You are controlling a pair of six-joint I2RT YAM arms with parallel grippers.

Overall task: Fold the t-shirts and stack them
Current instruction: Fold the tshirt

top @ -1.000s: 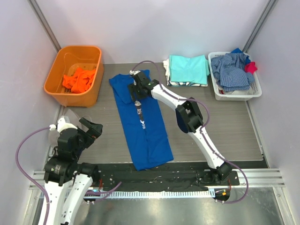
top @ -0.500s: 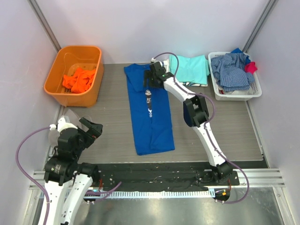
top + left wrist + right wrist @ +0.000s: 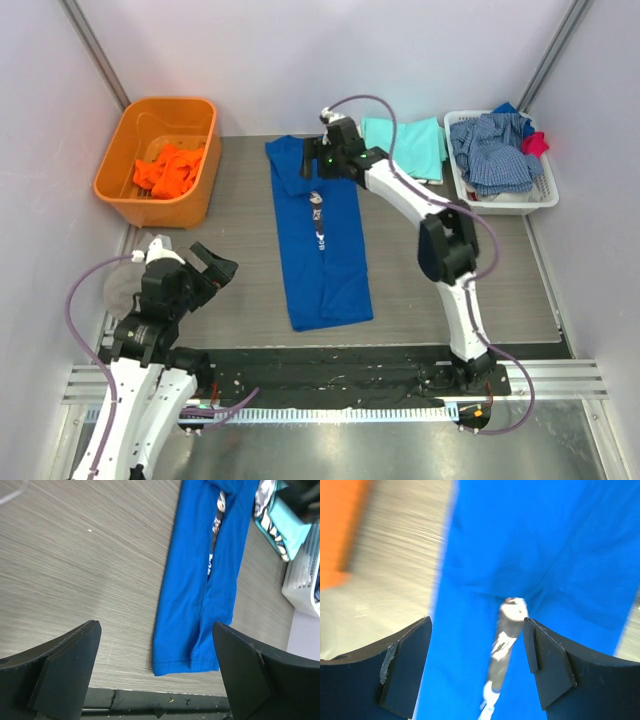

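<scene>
Grey wood-grain table (image 3: 240, 230) inside plain pale walls. From the top view, your royal blue t-shirt (image 3: 325, 270) lies mid-table as a long narrow strip with the sides turned in, collar end far and hem near. The aqua t-shirt (image 3: 405, 145) sits folded on the stack at the far edge, just beside the white basket (image 3: 505, 207) holding the checked garment (image 3: 495, 150). An orange t-shirt (image 3: 165, 170) is crumpled in the orange tub (image 3: 200, 195) on the far left. The right gripper (image 3: 325, 160) is over the collar end, and the left gripper (image 3: 215, 270) hangs near its base, well apart from the shirt. In the left wrist view the jaws are spread wide with nothing in them, and the hem corner lies flat and free beyond. In the right wrist view the fingers are spread and hold nothing, with blue cloth and the white chest print (image 3: 507, 615) below. They are clear of the cloth. By the look of it, the cloth is light, limp cotton that sags and slides on the smooth top. Pinch both layers at a corner of the hem or collar edge, because a mid-panel grab would likely bunch it up and undo the side folds.
</scene>
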